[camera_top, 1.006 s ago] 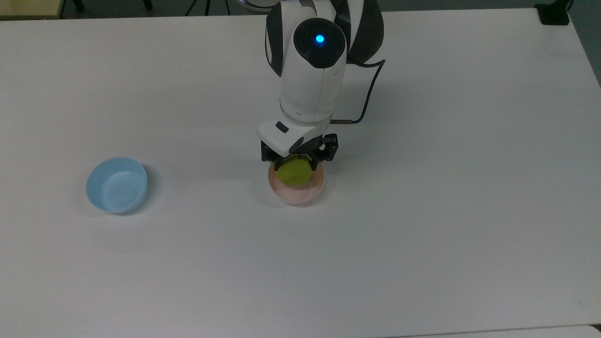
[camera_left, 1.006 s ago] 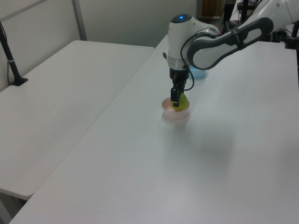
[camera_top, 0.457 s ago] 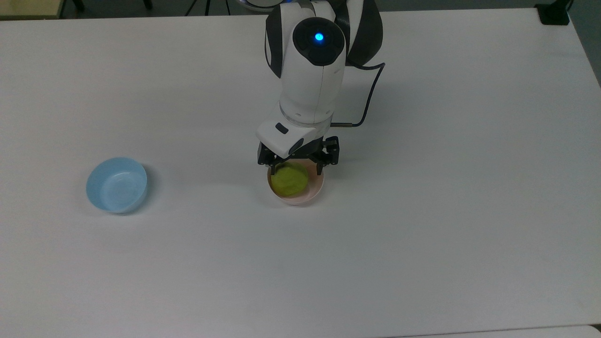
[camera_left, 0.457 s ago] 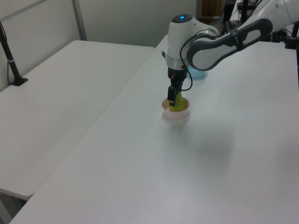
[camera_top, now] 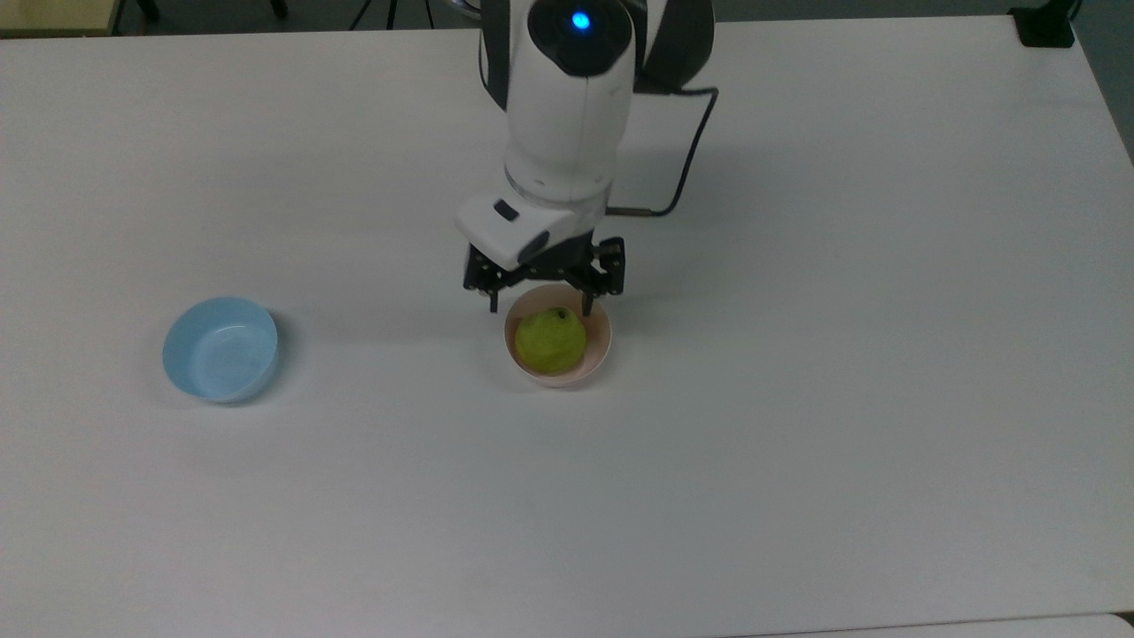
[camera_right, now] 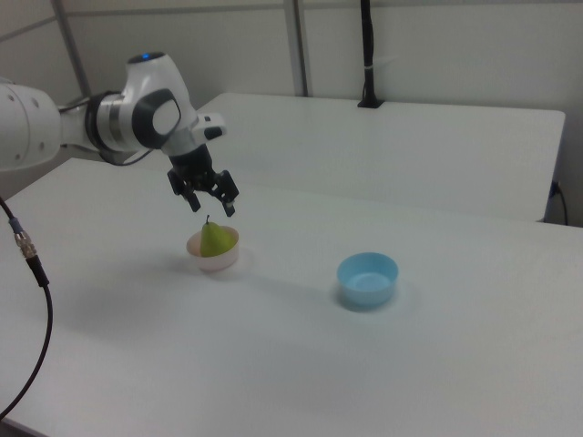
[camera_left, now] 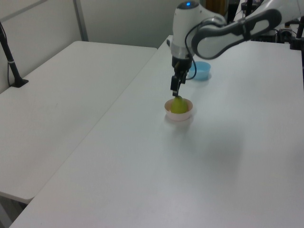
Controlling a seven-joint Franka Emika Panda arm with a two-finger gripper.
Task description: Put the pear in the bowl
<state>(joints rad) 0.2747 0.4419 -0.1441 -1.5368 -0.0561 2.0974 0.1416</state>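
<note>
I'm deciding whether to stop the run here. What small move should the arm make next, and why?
Probably just lift straight up and away. The pear sits in the pink bowl, and the gripper is open above it, holding nothing, so the placing looks done.

The pear (camera_top: 550,342) is yellow-green with a dark spot at its top, sitting against the pale pink of the bowl (camera_top: 600,341). The other bowl (camera_top: 220,349) is light blue, and the worktop (camera_top: 797,399) is plain white. The arm (camera_top: 567,97) is white with dark grey sections and a glowing blue light, and its fingers (camera_top: 494,299) are black.
</note>
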